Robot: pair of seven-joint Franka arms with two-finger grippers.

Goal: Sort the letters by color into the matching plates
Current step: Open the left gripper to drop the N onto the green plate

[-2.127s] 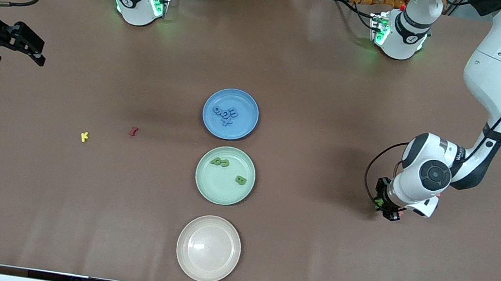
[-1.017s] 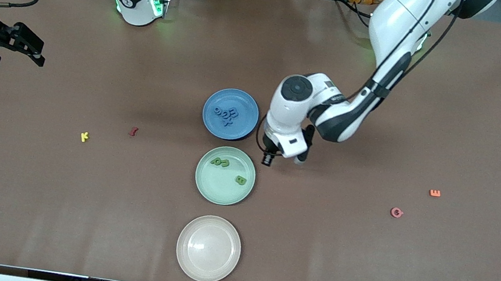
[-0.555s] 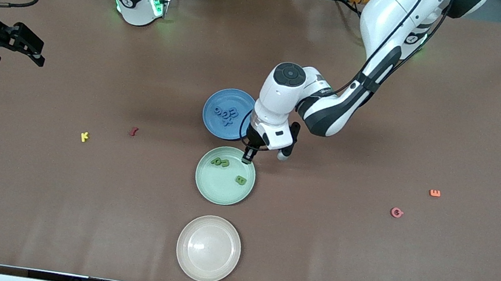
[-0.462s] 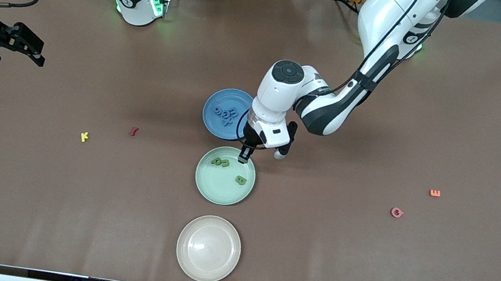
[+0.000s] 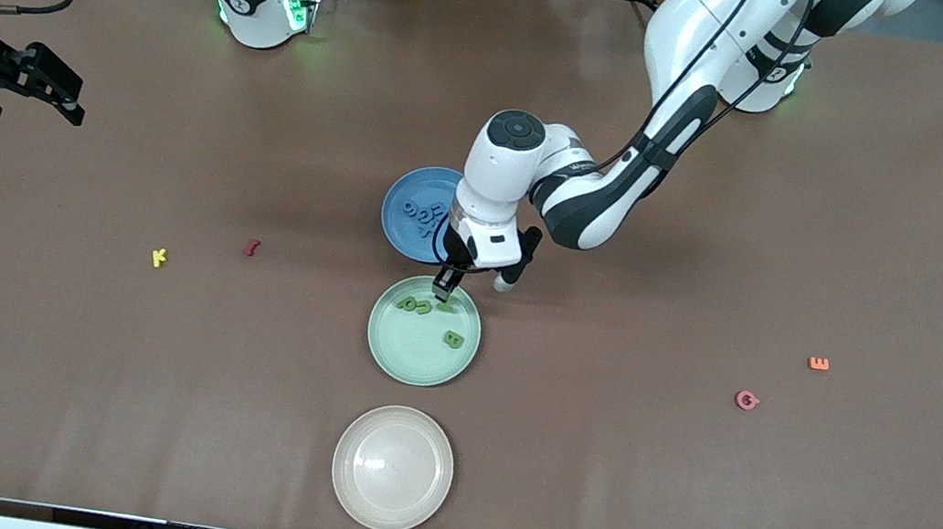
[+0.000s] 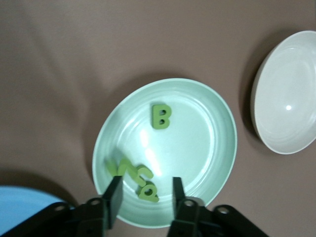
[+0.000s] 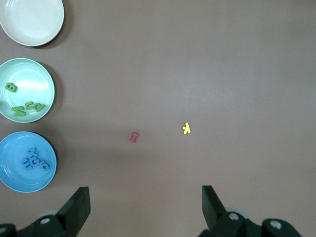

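Left wrist view shows the left gripper [image 6: 143, 190] spread open over the green plate [image 6: 217, 148], its green letters [image 6: 133, 173] dropped there to match, while the right gripper [image 5: 44, 89], also open, waits aside.

A cream-white plate [image 5: 392, 468] sits on the brown table [image 5: 679, 497].

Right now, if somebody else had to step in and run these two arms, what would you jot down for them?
Left gripper: open over the green plate, nothing held.
Right gripper: open, waiting at the right arm's end of the table.
Done: blue letters lie in the blue plate; four green letters lie in the green plate.
Left: none blue or green outside the plates. Yellow, dark red, pink and orange letters lie on the table; cream plate is empty.
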